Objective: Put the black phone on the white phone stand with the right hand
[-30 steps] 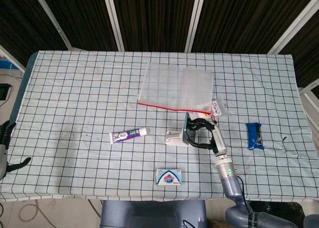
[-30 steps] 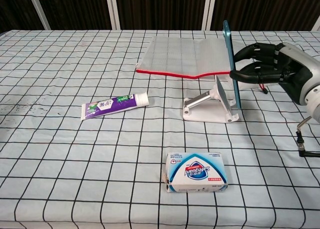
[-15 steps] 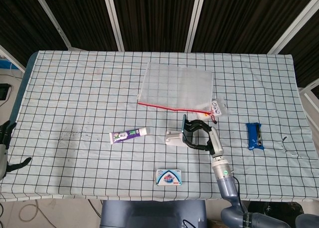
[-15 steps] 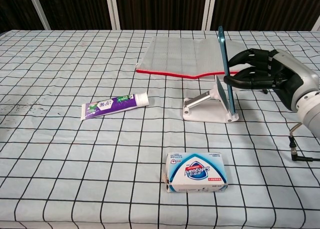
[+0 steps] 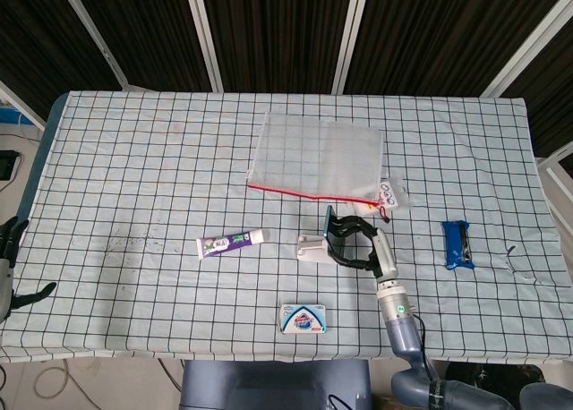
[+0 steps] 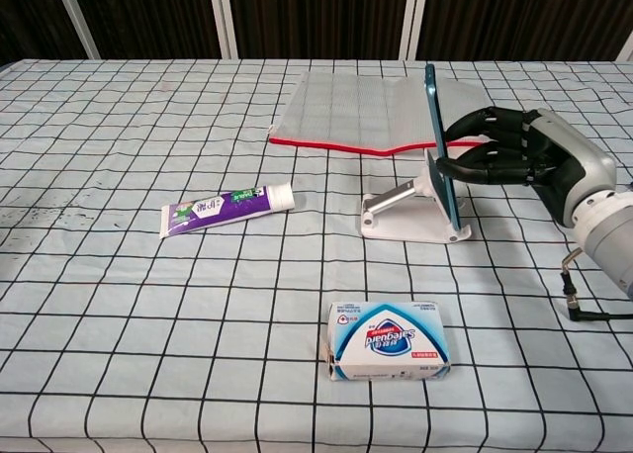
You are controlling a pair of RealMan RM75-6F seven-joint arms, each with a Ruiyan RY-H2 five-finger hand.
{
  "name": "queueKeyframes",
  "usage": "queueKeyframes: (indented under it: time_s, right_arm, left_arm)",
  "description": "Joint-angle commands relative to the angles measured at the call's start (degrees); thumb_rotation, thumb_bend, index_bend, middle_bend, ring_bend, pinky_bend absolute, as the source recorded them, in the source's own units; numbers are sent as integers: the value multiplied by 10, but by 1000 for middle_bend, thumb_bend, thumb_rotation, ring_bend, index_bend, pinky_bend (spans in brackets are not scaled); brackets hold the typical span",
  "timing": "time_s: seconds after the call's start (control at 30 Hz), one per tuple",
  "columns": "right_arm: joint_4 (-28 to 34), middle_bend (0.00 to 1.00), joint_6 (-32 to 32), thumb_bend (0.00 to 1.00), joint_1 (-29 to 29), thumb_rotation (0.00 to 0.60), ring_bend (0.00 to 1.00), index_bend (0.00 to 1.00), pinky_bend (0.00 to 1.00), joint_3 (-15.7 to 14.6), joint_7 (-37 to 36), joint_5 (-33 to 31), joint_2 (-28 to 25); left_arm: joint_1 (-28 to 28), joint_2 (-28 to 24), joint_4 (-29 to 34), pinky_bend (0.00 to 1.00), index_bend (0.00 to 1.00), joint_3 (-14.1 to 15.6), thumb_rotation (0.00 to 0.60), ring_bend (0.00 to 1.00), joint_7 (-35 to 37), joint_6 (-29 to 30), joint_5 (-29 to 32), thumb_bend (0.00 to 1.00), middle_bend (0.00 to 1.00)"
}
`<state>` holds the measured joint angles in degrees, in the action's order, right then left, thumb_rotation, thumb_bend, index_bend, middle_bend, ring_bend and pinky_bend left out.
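Note:
The black phone (image 6: 441,146) stands on edge, nearly upright, its lower end against the sloped plate of the white phone stand (image 6: 412,213). My right hand (image 6: 516,156) grips the phone from its right side, fingers wrapped along the edge. In the head view the phone (image 5: 329,226) shows as a thin dark strip at the right end of the stand (image 5: 313,246), with the right hand (image 5: 361,245) just right of it. My left hand (image 5: 9,267) hangs at the far left edge off the table, holding nothing; how its fingers lie is unclear.
A toothpaste tube (image 6: 226,208) lies left of the stand. A soap box (image 6: 388,341) sits in front of it. A clear zip bag (image 6: 368,111) with a red edge lies behind. A blue packet (image 5: 457,243) lies right of my hand.
My right hand has carried the phone leftward and down, from beside the stand until it stands against the stand's plate. The left hand has not moved.

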<state>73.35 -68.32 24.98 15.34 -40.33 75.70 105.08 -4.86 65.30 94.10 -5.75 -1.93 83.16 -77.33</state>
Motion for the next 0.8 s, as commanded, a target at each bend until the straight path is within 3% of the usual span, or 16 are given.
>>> queueKeyframes:
  time_s: [0.03, 0.8]
  right_arm:
    - [-6, 467, 1, 444, 0, 600, 430, 476, 279, 0, -2, -1, 4]
    - [-38, 450, -8, 421, 2, 600, 417, 476, 267, 5, -6, 4, 28]
  left_arm:
    - [0, 0, 0, 0, 0, 0, 600, 0, 0, -1, 1, 0, 0]
    - [0, -1, 3, 0, 0, -2, 600, 0, 3, -3, 6, 0, 0]
